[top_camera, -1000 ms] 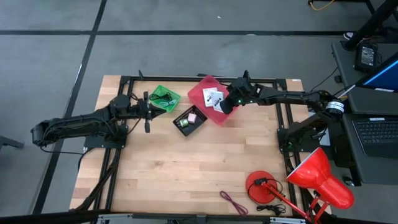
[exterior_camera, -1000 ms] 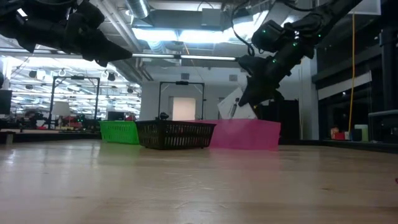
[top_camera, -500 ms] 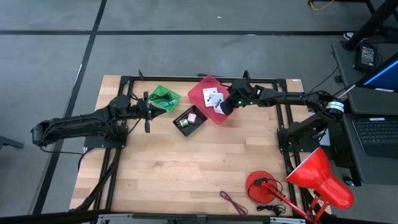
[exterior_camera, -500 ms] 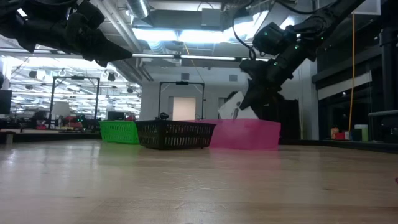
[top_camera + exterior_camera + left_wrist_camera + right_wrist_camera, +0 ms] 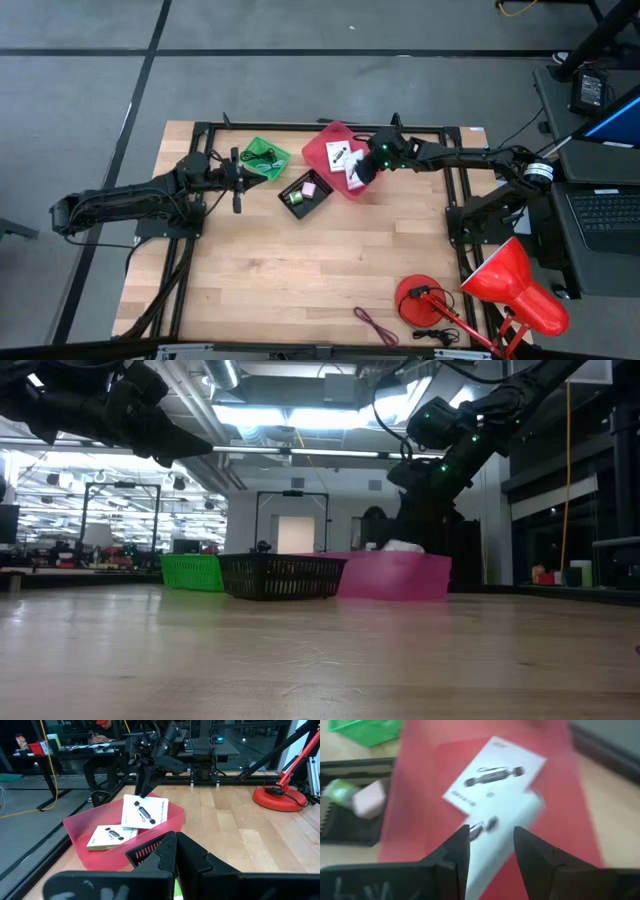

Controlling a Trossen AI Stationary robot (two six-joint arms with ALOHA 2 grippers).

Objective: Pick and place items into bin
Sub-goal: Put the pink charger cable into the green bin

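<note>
Jaws on my right gripper (image 5: 487, 845) stood parted with nothing between them, hanging just above the pink bin (image 5: 322, 150) at the table's back middle. Two white cards (image 5: 145, 811) lay inside that bin, one flat on the floor (image 5: 111, 836), the other propped against the wall nearest me, directly below my fingertips. That card's long axis ran roughly across my finger gap, so I judged it released and sitting in the bin, not gripped.

Left gripper (image 5: 236, 180) was closed on nothing, parked near the green bin (image 5: 264, 157), beside the black tray (image 5: 305, 193) with the pink cube (image 5: 309, 188) and a small green piece (image 5: 293, 198) in it.

Remaining loose item I could see: the maroon cord (image 5: 374, 325) at the front edge of the table, just beside the red lamp (image 5: 424, 300) base. It lay well away from both grippers, toward the front and on my right side, long axis slanting diagonally. My right arm looked like the nearer one for it, so I reckoned the next reach would swing forward across the whole table, with the lamp base close enough to crowd the approach.
</note>
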